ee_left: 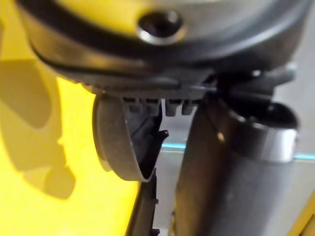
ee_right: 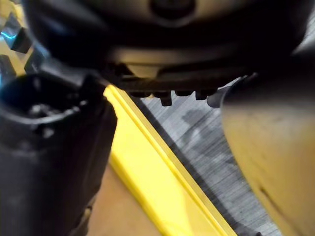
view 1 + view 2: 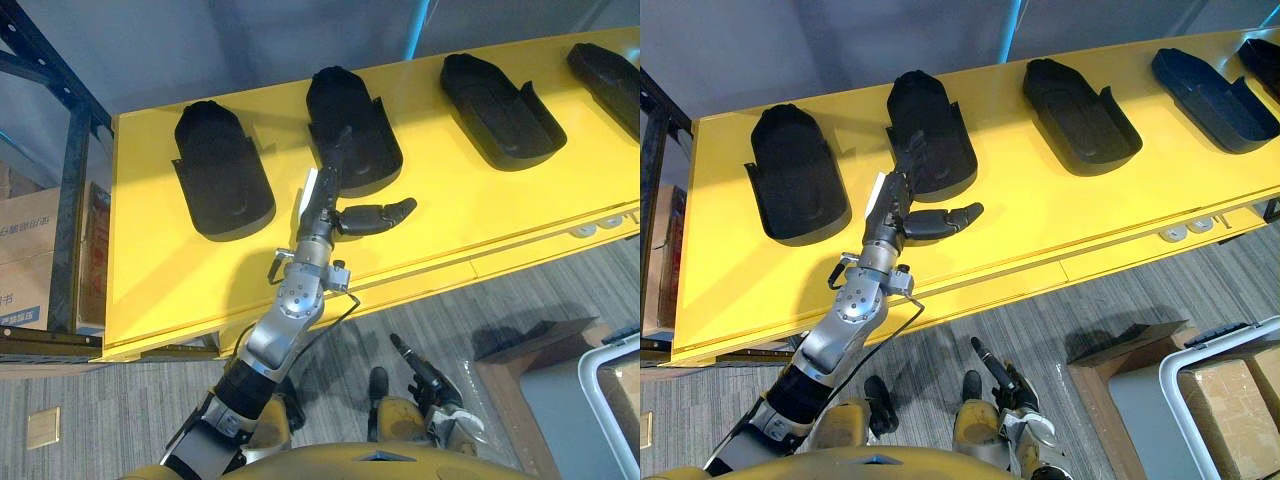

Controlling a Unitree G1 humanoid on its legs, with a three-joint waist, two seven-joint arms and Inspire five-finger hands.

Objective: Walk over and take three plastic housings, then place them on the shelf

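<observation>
Right now my left hand [image 3: 328, 190] lies straight-fingered, thumb splayed right, over the near end of the second plastic housing [image 3: 365, 110] from the left on the yellow table [image 3: 480, 210], so a shallow grasp could push it away.

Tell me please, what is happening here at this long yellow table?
The robot's left hand is stretched out over the long yellow table. Its straight fingers reach onto the second black plastic housing from the left, with the thumb spread to the side. Nothing is lifted yet. The other black plastic housings lie in a row along the table. The right hand hangs low above the grey floor.
</observation>
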